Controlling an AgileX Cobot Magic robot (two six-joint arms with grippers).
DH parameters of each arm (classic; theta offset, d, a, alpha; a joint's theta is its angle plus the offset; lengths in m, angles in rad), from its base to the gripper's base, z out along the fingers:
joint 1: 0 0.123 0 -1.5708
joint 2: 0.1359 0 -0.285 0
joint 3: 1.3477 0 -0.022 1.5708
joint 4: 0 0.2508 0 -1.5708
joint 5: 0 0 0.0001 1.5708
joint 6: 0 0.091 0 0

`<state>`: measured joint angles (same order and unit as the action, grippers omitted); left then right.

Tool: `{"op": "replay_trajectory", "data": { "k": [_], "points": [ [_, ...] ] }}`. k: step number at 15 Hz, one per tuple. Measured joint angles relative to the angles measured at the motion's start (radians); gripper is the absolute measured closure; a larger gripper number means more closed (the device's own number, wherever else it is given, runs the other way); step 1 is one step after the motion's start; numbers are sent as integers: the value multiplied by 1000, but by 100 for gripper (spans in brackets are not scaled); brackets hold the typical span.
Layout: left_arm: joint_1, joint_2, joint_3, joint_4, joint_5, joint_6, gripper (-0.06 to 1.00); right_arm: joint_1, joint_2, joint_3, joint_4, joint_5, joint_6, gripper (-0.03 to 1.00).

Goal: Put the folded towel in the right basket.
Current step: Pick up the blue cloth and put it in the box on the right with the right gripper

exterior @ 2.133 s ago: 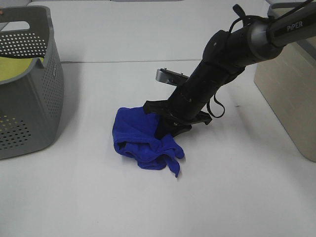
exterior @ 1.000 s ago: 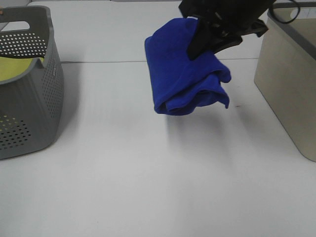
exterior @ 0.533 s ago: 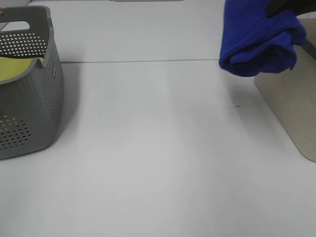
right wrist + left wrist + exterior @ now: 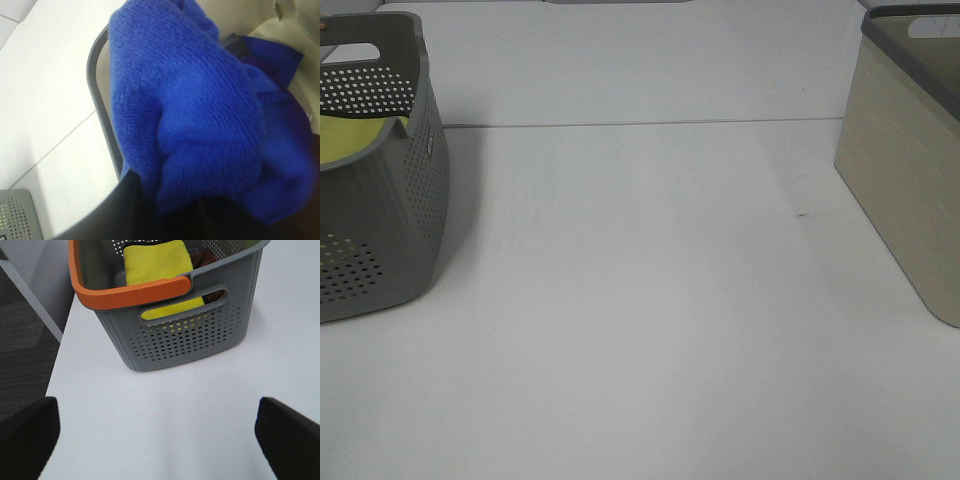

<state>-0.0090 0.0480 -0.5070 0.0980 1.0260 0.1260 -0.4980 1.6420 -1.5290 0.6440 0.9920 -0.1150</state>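
The left fingers (image 4: 27, 432) stand wide apart with nothing between them, hovering over the white tabletop (image 4: 165, 405) just in front of the grey basket (image 4: 190, 335). This perforated basket has an orange rim (image 4: 130, 292) and holds a folded yellow cloth (image 4: 157, 262). The right fingers (image 4: 132, 215) are almost wholly buried: only a dark patch of them shows beneath the blue towel (image 4: 200, 115), which bunches over them and is carried clear of the tabletop, so they are clamped on it. The towel fills most of the right wrist view and hangs at the dark curved rim of the right basket (image 4: 100, 100), with the pale inner wall of that basket showing behind it (whether the cloth touches the rim or the wall cannot be told). From the high camera the right basket (image 4: 900, 190), beige with a dark grey rim, stands at the right edge of the tabletop (image 4: 640, 320). The grey basket (image 4: 380, 230) stands at the left edge, well apart from it, with the yellow cloth (image 4: 350, 140) visible inside.
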Motion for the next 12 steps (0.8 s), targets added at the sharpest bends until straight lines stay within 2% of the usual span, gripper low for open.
{"op": "replay_trajectory", "data": {
  "k": [12],
  "points": [
    [0,0,0,0,0,0,-4,-7,186,0,-24,9,-15,76]
  ]
}}
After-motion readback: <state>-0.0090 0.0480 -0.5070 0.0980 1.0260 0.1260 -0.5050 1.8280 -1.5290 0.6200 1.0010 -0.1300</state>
